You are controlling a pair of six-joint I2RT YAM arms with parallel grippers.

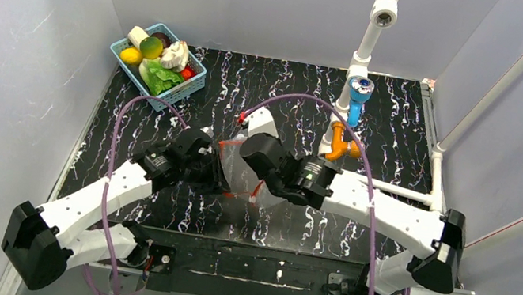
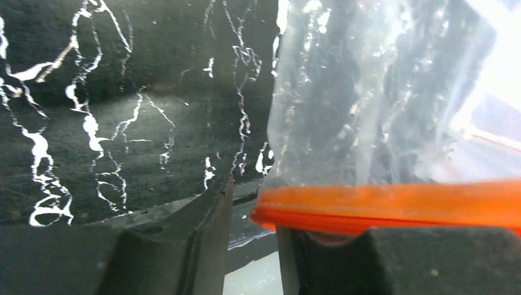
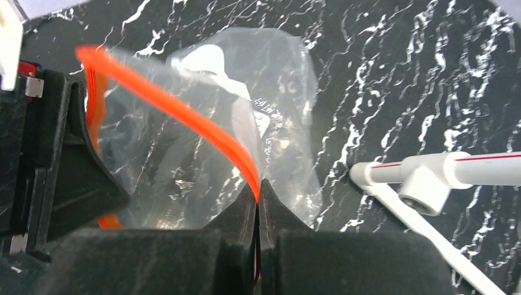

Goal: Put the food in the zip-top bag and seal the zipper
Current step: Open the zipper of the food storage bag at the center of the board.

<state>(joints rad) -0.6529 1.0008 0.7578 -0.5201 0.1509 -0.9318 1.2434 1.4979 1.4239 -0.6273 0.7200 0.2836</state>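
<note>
Occlusion: fingertips of both arms lost under the wrists in the top view; right side of the pouch cut off and bleached by glare in the left wrist view; lower layer of the basket buried under the pile.

Right gripper (image 3: 258, 195): clamped tight, pads pressed together, with the zipper (image 2: 399, 206) running down into the seam between them.

Left gripper (image 2: 250, 236): stood parted by a narrow gap, with the table showing through it; carried the zipper's end across the top of one finger (image 2: 399, 264); could not be judged as hooked on or merely resting.

Zip-top bag (image 3: 279, 86): hung between the two grippers near the table's middle, its red-orange edge stretched from one to the other; showed only the marbled surface and a white printed patch through its film.

Food: lay in the basket, well apart from the bag. Comprised lettuce (image 1: 162, 80), round fruit (image 1: 151, 46) and garlic-like piece (image 1: 173, 57).

Blue basket (image 1: 181, 92): sat at the far left corner; also held a leek (image 1: 138, 35), a yellow fruit (image 1: 130, 55) and a red chili (image 1: 188, 72).

Table (image 1: 390, 129): black, veined with white.

White pipe stand (image 1: 362, 52): rose at the far edge, right of centre.
</note>
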